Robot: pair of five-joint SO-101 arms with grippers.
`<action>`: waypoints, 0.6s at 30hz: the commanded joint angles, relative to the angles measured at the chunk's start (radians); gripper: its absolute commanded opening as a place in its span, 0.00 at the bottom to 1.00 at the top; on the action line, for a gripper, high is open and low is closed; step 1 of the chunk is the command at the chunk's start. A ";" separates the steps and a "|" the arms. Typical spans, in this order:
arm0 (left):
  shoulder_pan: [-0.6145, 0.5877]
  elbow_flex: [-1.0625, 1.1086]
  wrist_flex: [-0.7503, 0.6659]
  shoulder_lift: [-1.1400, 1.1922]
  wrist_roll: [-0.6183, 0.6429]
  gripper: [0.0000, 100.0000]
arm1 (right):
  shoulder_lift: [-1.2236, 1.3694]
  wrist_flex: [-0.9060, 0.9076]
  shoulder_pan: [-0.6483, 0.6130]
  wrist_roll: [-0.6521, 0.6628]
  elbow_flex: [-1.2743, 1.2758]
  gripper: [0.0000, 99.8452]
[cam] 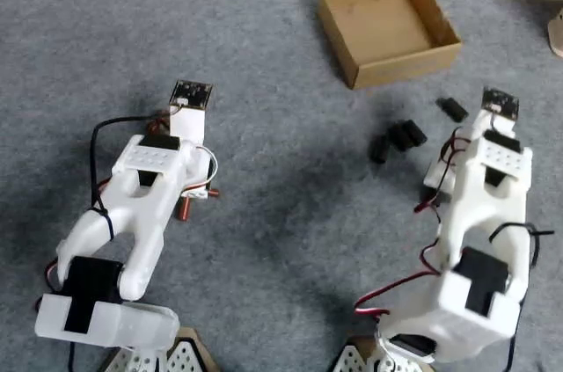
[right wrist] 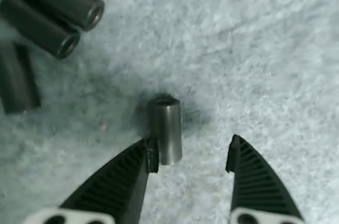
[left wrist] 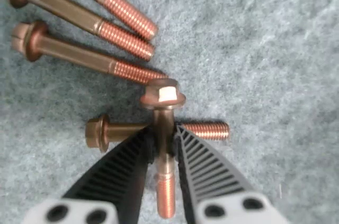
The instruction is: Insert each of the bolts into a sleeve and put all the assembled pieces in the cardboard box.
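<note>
Sleeve [right wrist: 165, 128] is lying lengthwise inside spread right gripper [right wrist: 192, 152], touching one finger | left gripper [left wrist: 164, 135] is pinching bolt [left wrist: 163, 115] shank

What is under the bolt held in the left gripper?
A second bolt lies crosswise beneath the held bolt. Its head and threaded tip show; its middle is covered by fingers of the left gripper.

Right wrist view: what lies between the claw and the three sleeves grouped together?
In this view, a single sleeve lies on the carpet, partly between the fingers of the open claw; from it to the three sleeves the carpet is bare.
</note>
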 commanded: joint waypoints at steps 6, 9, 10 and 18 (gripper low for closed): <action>-0.005 0.004 -0.017 -0.013 -0.008 0.01 | 0.130 0.074 -0.013 -0.028 -0.179 0.21; -0.005 0.004 -0.017 -0.013 -0.008 0.01 | 0.140 0.071 -0.024 -0.028 -0.185 0.21; -0.005 0.004 -0.017 -0.013 -0.008 0.01 | 0.142 0.070 -0.031 -0.028 -0.185 0.21; -0.005 0.004 -0.017 -0.013 -0.008 0.01 | 0.143 0.065 -0.085 -0.028 -0.185 0.21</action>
